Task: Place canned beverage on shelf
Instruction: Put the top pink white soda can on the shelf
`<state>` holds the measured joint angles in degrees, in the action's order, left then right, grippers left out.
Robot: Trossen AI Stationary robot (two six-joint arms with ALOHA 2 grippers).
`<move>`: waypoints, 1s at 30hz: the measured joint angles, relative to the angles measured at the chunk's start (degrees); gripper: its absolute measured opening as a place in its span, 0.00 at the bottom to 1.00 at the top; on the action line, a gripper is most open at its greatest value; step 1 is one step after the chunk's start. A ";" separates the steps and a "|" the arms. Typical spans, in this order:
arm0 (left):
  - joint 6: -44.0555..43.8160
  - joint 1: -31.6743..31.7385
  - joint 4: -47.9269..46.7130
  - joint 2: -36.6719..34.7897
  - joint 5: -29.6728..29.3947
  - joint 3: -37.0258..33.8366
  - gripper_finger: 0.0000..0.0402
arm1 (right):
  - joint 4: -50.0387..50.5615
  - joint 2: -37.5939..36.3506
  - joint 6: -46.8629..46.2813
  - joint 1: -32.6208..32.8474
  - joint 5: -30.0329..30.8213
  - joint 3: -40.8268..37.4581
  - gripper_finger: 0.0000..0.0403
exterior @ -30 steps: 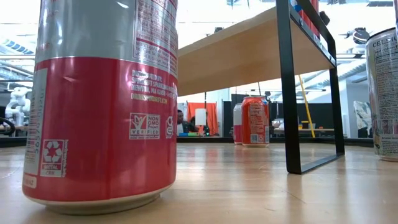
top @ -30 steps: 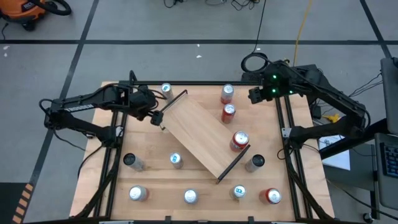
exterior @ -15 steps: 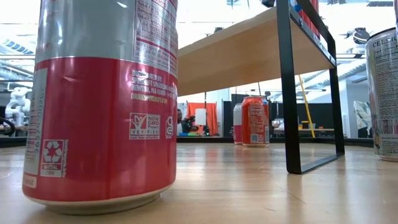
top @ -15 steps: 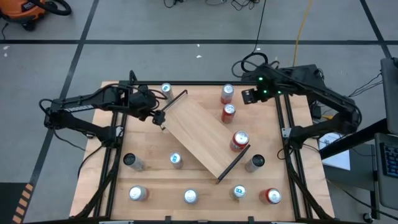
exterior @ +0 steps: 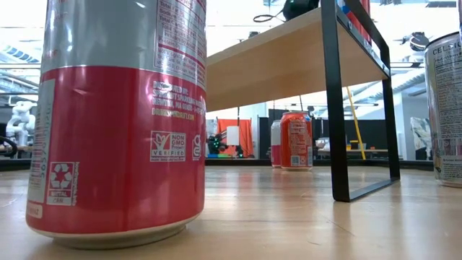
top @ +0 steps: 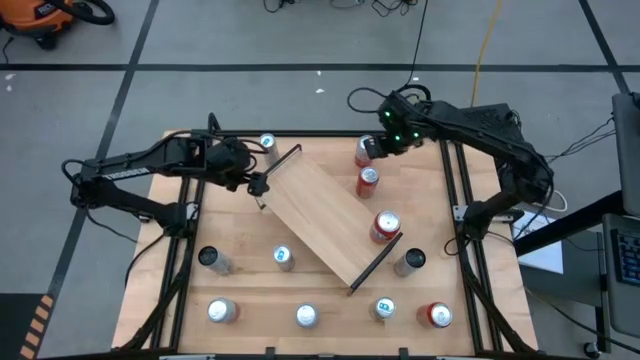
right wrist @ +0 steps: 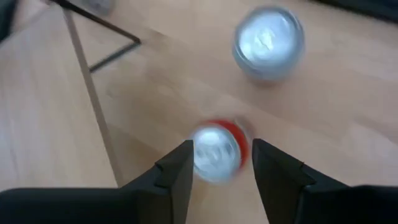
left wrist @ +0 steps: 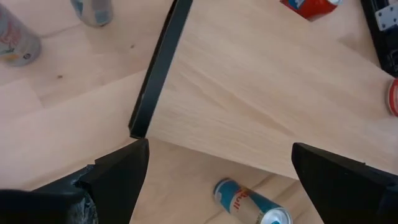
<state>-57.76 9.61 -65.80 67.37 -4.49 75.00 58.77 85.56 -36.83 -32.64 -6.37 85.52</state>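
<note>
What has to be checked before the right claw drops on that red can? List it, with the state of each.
1. Right claw open: ok, fingers apart.
2. Red can centred between its fingers: ok in the right wrist view.
3. Neighbouring can clear of the fingers: ok, stands apart.
4. Claw height over the can: still high.
5. Free room on the shelf: ok, only one can on it, near one rail.
6. Left claw out of the way: ok, open at the shelf's other rail.
</note>
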 joint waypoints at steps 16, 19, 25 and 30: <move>0.43 2.90 0.98 0.00 -0.44 0.00 0.99 | -7.67 11.47 12.64 -5.33 -0.96 5.67 0.73; 1.14 2.90 0.98 0.00 -0.26 0.00 0.99 | -5.28 14.03 14.19 -5.59 1.45 8.21 0.81; 1.27 2.88 0.87 0.00 -0.09 0.00 0.99 | -1.42 18.10 16.71 -5.92 2.07 10.05 0.91; 1.38 2.66 0.87 0.00 0.02 0.00 0.99 | 0.07 19.83 17.34 -5.92 3.61 10.05 0.92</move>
<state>-56.38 12.27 -64.93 67.37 -4.47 75.00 58.84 105.39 -19.49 -38.57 -2.76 95.57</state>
